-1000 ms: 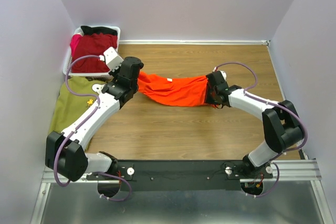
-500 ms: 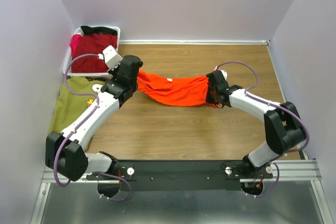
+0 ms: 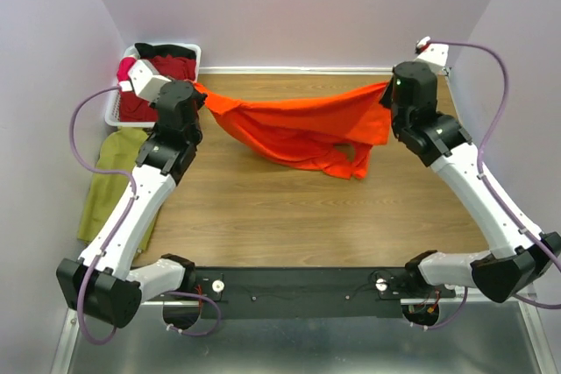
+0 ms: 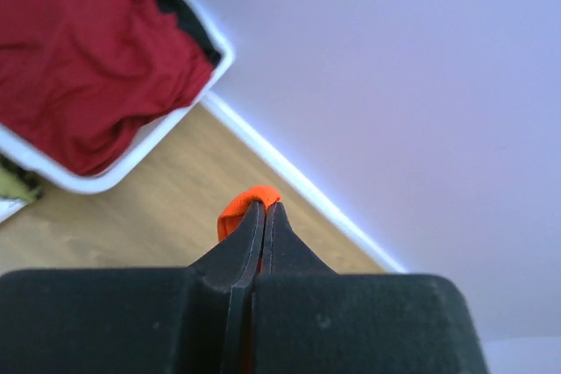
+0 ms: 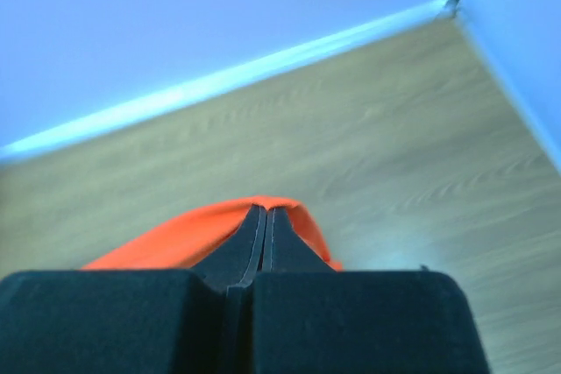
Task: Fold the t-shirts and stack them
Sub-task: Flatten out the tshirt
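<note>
The bright orange t-shirt (image 3: 298, 124) hangs stretched in the air between my two grippers, its lower part sagging toward the table. My left gripper (image 3: 195, 87) is shut on its left corner; the orange cloth (image 4: 248, 203) pokes out past the closed fingertips. My right gripper (image 3: 389, 88) is shut on its right corner, with orange cloth (image 5: 175, 238) bulging around the closed fingertips. A dark red shirt (image 3: 153, 85) lies in the white basket (image 3: 197, 52). An olive green shirt (image 3: 110, 181) lies flat at the table's left edge.
The white basket (image 4: 105, 179) stands in the far left corner against the wall. Walls close the table on the left, back and right. Bare wooden table (image 3: 289, 208) lies under and in front of the hanging shirt.
Both grippers have lifted and pulled apart toward the back corners, raising the orange shirt off the table and spreading it wide between them.
</note>
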Available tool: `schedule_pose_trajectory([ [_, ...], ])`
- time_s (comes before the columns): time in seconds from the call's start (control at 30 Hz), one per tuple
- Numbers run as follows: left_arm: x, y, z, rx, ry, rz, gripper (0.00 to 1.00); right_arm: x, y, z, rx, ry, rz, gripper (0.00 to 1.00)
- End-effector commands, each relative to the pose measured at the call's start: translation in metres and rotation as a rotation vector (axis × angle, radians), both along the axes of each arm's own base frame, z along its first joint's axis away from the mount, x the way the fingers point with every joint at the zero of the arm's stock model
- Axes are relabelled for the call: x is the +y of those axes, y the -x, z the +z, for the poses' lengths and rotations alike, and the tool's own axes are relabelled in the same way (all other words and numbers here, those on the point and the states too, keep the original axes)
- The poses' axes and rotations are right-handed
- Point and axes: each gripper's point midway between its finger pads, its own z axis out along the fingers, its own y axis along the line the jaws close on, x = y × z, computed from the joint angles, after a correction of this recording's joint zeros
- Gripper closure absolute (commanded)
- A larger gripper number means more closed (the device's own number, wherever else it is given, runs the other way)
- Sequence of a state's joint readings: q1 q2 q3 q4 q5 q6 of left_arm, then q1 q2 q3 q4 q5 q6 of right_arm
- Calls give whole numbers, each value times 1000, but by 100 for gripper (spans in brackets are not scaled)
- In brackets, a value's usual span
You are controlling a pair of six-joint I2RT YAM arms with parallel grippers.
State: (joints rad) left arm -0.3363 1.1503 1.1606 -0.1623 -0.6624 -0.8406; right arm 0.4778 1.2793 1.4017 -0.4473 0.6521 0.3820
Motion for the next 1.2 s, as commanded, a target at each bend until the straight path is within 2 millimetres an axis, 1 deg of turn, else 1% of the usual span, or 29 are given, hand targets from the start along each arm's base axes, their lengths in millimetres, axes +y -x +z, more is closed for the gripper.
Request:
schedule_pose_trajectory([
  [0.0, -2, 16, 96, -298, 81, -97, 100, -39, 6, 57, -81, 109, -165, 99],
  [0.03, -6, 20, 114, -363, 83, -131, 100, -40, 8, 77, -123, 90, -170, 99],
  [0.07, -4, 28, 128, -413, 78, -142, 100, -41, 8, 85, -135, 97, -168, 99],
  [0.1, -6, 32, 138, -450, 70, -159, 100, -40, 8, 95, -156, 90, -159, 99],
  [0.13, -9, 38, 153, -512, 49, -192, 100, -40, 8, 103, -174, 89, -156, 99],
  [0.17, -10, 46, 165, -553, 40, -205, 100, -41, 11, 119, -205, 82, -152, 99],
  [0.2, -10, 49, 173, -578, 29, -212, 100, -41, 11, 126, -219, 81, -143, 99],
  [0.23, -12, 55, 187, -625, -1, -234, 100, -41, 12, 133, -233, 81, -139, 99],
  [0.3, -14, 64, 202, -665, -36, -253, 100, -42, 19, 151, -271, 70, -122, 99],
  [0.33, -17, 71, 215, -698, -50, -274, 100, -42, 22, 157, -287, 64, -112, 99],
  [0.4, -18, 82, 228, -736, -104, -293, 100, -45, 33, 167, -317, 51, -89, 99],
  [0.43, -20, 89, 235, -756, -117, -309, 100, -45, 38, 171, -331, 43, -80, 99],
  [0.5, -16, 107, 248, -799, -151, -307, 100, -45, 46, 175, -346, 40, -50, 99],
  [0.53, -15, 114, 251, -815, -159, -306, 100, -48, 55, 176, -359, 35, -43, 99],
  [0.57, -10, 129, 260, -847, -161, -299, 100, -49, 59, 177, -365, 30, -38, 99],
  [0.67, -5, 157, 276, -908, -192, -297, 100, -53, 70, 180, -384, 20, -28, 99],
  [0.77, 0, 175, 288, -948, -207, -286, 100, -54, 71, 182, -392, 16, -31, 99],
  [0.8, 2, 177, 290, -951, -207, -278, 100, -54, 70, 183, -392, 18, -33, 99],
  [0.83, 5, 177, 291, -949, -211, -259, 100, -55, 69, 185, -396, 19, -46, 99],
  [0.87, 6, 171, 289, -938, -215, -248, 100, -55, 66, 187, -396, 30, -50, 99],
  [0.9, 7, 166, 288, -926, -216, -235, 100, -52, 57, 183, -380, 47, -58, 99],
  [0.93, 11, 159, 288, -907, -219, -205, 100, -54, 52, 182, -377, 55, -84, 99],
  [0.97, 8, 141, 281, -869, -227, -200, 100, -55, 48, 182, -369, 78, -101, 99],
  [1.0, 8, 132, 278, -846, -233, -190, 100, -52, 34, 177, -346, 102, -116, 99],
  [1.03, 10, 123, 278, -831, -232, -167, 100, -55, 30, 179, -348, 114, -151, 99],
  [1.07, 5, 98, 267, -776, -257, -164, 100, -55, 23, 177, -332, 151, -169, 99],
  [1.1, 3, 86, 262, -748, -269, -157, 100, -57, 20, 181, -340, 147, -193, 99],
  [1.13, 5, 77, 262, -730, -273, -139, 100, -58, 6, 174, -313, 189, -210, 99],
  [1.17, 0, 53, 249, -679, -298, -137, 100, -60, 2, 173, -308, 197, -219, 99],
])
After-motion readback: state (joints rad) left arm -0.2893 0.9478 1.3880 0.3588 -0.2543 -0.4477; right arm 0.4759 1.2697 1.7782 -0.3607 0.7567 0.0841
